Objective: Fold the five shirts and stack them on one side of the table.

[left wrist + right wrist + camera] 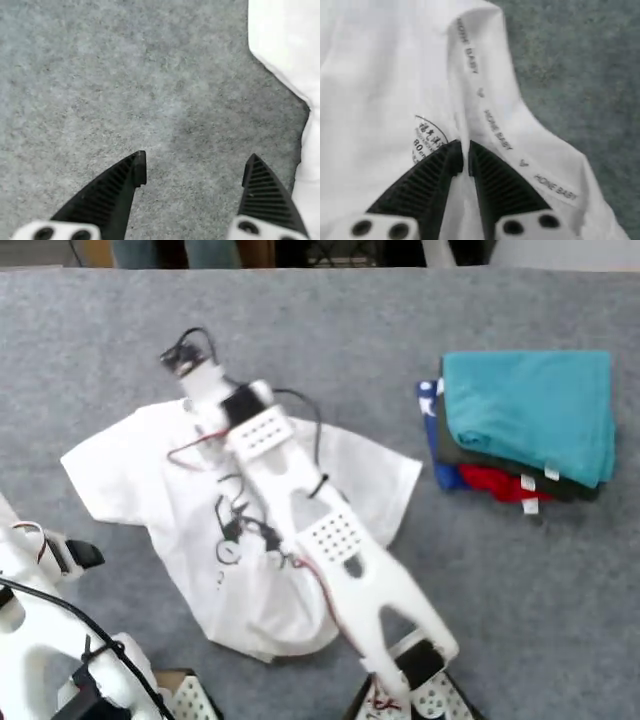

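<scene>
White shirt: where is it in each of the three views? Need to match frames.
High view: white shirt spread flat left of centre, under the right arm.
Left wrist view: its edge lies to one side of the left gripper, jaws open, not touching.
Right wrist view: its collar is at the right gripper, jaws shut on the fabric.
Shared landmark: grey table cover.

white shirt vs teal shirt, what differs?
The white shirt lies spread, unfolded, mid-table; the teal shirt is folded atop the stack. The white shirt has a dark print; the teal shirt looks plain. The right gripper pinches the white shirt's collar; the teal shirt is untouched.
</scene>
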